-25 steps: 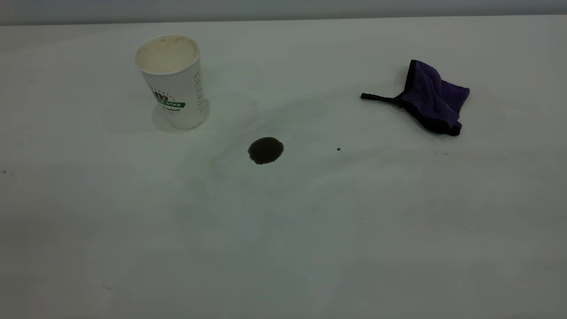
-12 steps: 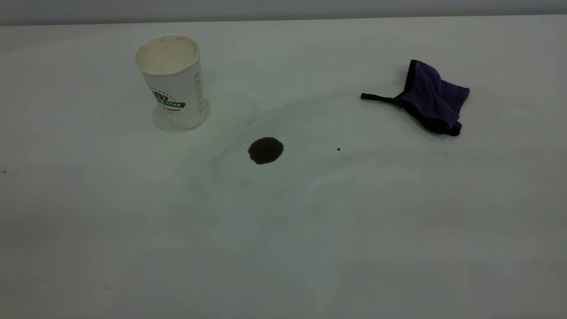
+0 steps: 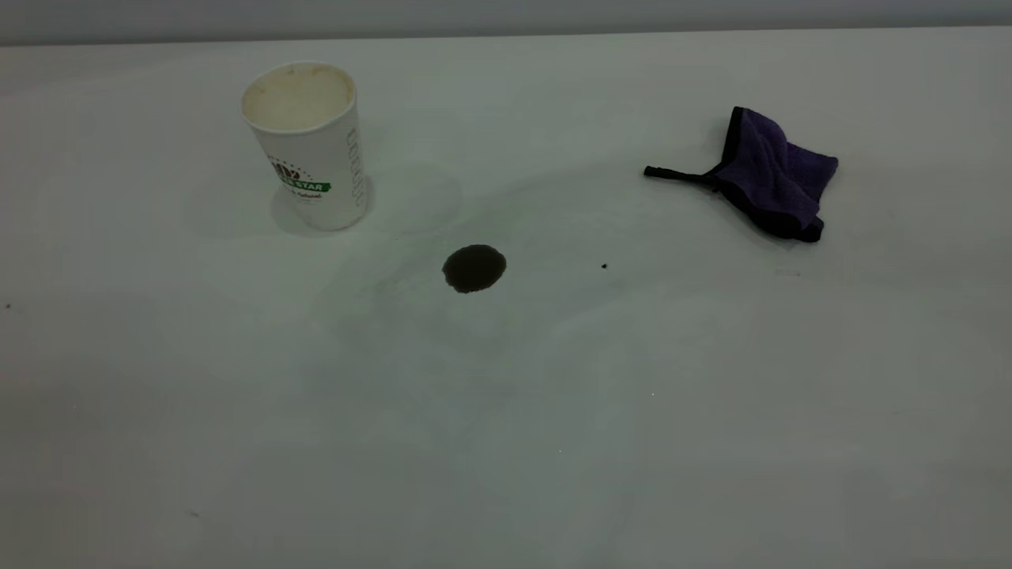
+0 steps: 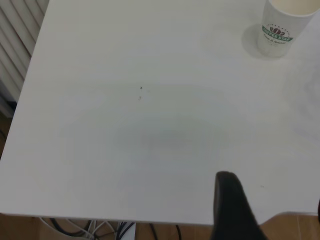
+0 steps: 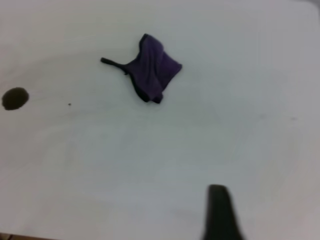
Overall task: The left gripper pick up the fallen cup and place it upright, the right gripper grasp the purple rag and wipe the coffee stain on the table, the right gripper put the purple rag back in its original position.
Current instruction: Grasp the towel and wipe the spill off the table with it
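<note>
Neither arm reaches into the exterior view. Each wrist view shows only one dark finger tip at its edge: the left gripper [image 4: 234, 207] sits back near the bench's [image 3: 506, 442] edge, well apart from the cup [image 3: 304, 142], and the right gripper [image 5: 220, 212] hangs well short of the purple rag [image 3: 771, 174]. Both pairs of jaws are spread.

Over the last second nothing on the bench has moved. The cup stands upright on the left, so that step looks done. The coffee stain [image 3: 473, 268] remains dark and whole near the middle, unwiped. The rag lies crumpled on the right, strap trailing toward the stain. Next, probably, the right arm goes for the rag.
</note>
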You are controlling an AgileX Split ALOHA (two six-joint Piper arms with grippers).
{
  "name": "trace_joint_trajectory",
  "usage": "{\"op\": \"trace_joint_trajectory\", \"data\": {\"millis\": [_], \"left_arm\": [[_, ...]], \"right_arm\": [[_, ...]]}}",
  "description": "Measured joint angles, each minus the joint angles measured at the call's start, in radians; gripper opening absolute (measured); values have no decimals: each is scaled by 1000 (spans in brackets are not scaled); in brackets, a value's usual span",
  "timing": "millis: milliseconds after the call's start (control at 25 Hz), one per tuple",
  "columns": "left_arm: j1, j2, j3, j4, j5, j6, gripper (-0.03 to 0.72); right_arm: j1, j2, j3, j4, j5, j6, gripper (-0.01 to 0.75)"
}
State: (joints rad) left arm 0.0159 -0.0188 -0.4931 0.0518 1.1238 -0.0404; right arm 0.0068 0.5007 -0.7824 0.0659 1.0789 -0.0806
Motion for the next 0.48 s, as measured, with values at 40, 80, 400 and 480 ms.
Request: {"op": "trace_joint_trajectory", "data": {"millis": [40,80,400,480], "left_arm": [[0,0,0,0,0,0,474],[0,0,0,0,0,0,474],[0,0,0,0,0,0,474],[0,0,0,0,0,0,474]], "right_arm": [[0,74,-24,4,-17,-7,601],[0,144,-47,6,-39,-16,642],[0,592,-87,124,-288,-121,728],[0,702,-87,141,-344,-155,728]]}}
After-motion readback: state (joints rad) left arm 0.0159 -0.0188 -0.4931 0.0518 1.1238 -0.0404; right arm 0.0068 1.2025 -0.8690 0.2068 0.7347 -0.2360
